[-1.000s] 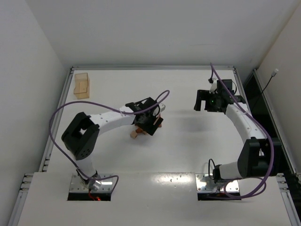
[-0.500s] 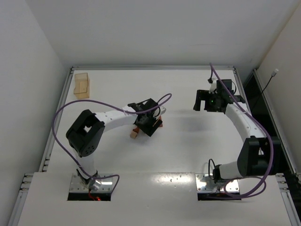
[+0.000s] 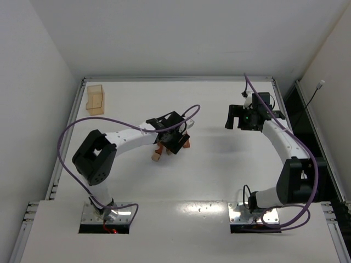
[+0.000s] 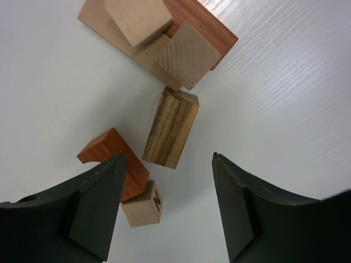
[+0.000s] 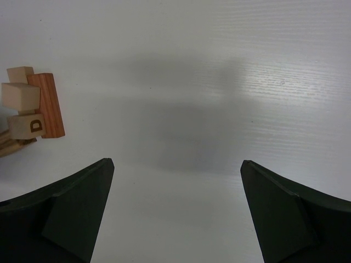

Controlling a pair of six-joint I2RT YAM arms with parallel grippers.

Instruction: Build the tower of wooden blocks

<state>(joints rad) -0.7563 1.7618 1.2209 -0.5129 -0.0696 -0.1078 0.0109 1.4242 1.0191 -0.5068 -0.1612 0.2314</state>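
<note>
Left gripper (image 4: pixel 167 159): my jaws stand partly apart, pointing down at the table (image 4: pixel 285 109), and grip nothing. The striped bar (image 4: pixel 171 127) lies flat between my fingers (image 4: pixel 96 203), with a gap on each side. Its near end is about level with my fingertips.

The blocks (image 3: pixel 159 153) are not a tower. They lie as a loose cluster around the striped bar:
- Just beyond the bar's far end, an end-grain cube (image 4: pixel 186 55) and a plain cube (image 4: pixel 134 19) sit on a tan slat (image 4: pixel 93 19) and a red slat (image 4: pixel 211 33). The end-grain cube touches the bar, or nearly does.
- Just left of the bar is a red block (image 4: pixel 112 156), partly hidden behind my left finger.
- At the bar's near left, a lettered cube (image 4: pixel 142 204) sits against the red block.

From above, my left gripper covers the bar, and only a few blocks show at its edges.

Box (image 3: pixel 95 98): well apart from the bar, to the far left.

Right gripper (image 5: pixel 175 163): well apart from the bar, to its right. The jaws are spread wide over bare table and are empty. In its wrist view, a D cube (image 5: pixel 27 125) shows against a red piece at the left edge.
</note>
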